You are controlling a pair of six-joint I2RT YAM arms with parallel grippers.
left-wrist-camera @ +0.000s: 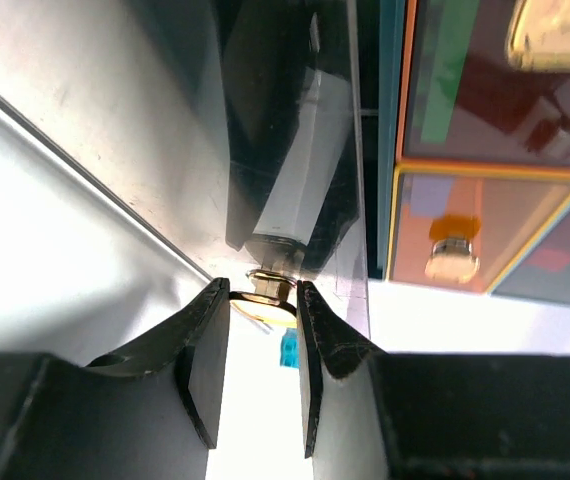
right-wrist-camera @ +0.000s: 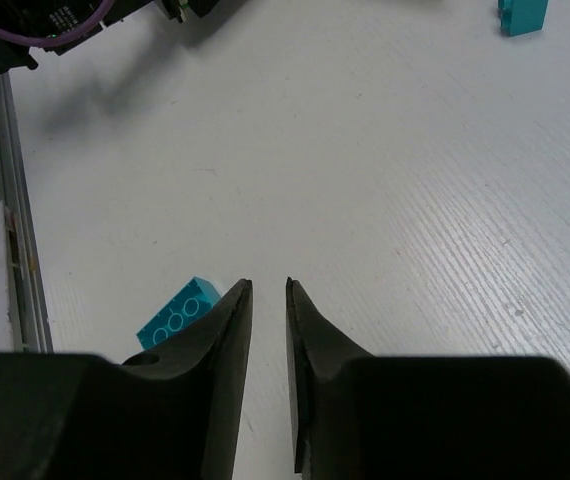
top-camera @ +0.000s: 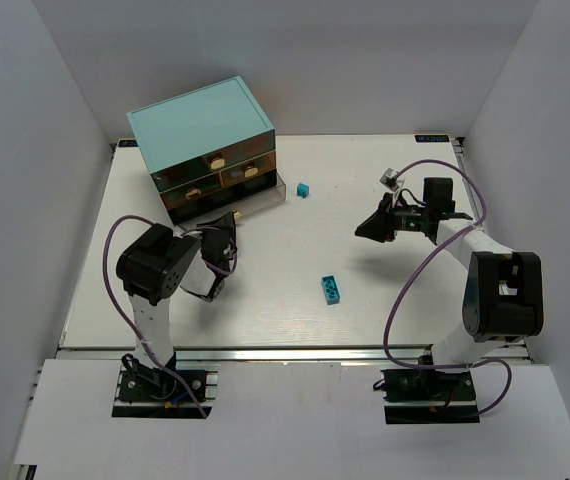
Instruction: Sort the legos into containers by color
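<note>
Overhead camera sits high behind both arm bases, looking down over the whole white table (top-camera: 285, 240) to the teal cabinet (top-camera: 200, 125) at far left. Left wrist camera is pressed right up to that cabinet's front, rolled sideways, peering past its own fingers (left-wrist-camera: 200, 370) at a drawer knob (left-wrist-camera: 263, 290). Right wrist camera rides low over the table, facing across toward the left arm (right-wrist-camera: 65, 25). It shares the cyan brick (right-wrist-camera: 180, 315) with the overhead view.
</note>
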